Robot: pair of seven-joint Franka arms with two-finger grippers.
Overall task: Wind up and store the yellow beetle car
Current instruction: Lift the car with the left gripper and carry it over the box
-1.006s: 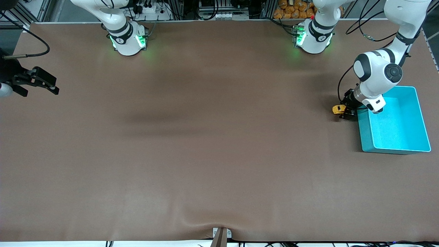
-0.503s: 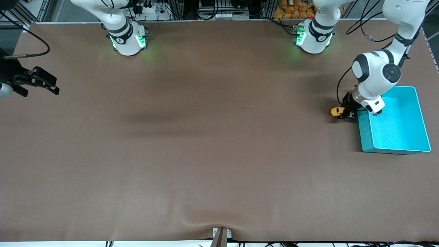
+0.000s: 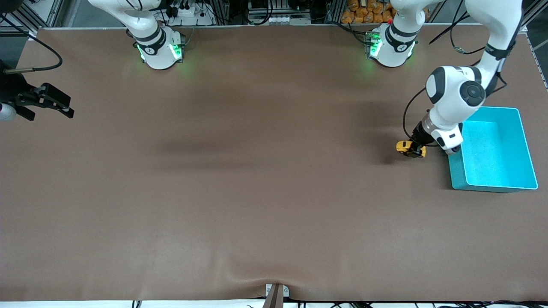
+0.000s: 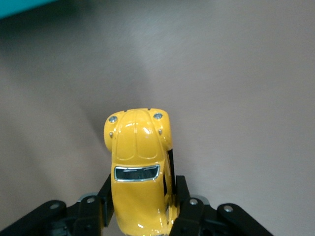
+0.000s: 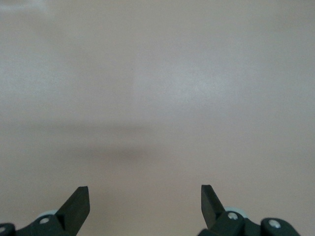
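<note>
The yellow beetle car (image 3: 406, 148) is a tiny rounded toy with dark windows. My left gripper (image 3: 414, 149) is shut on the car's sides, low over the brown table beside the teal bin (image 3: 529, 162). In the left wrist view the car (image 4: 138, 162) sticks out from between the black fingers (image 4: 184, 196), nose pointing away from the wrist. My right gripper (image 3: 53, 102) is open and empty at the right arm's end of the table; its fingertips (image 5: 78, 199) show only bare table in the right wrist view.
The teal bin stands empty at the left arm's end of the table. The two arm bases (image 3: 160, 49) stand along the table's back edge. A small metal bracket (image 3: 276, 293) sits at the table's front edge.
My left gripper has moved the car away from the bin's wall, toward the table's middle and slightly nearer the front camera. The right arm has not moved.
</note>
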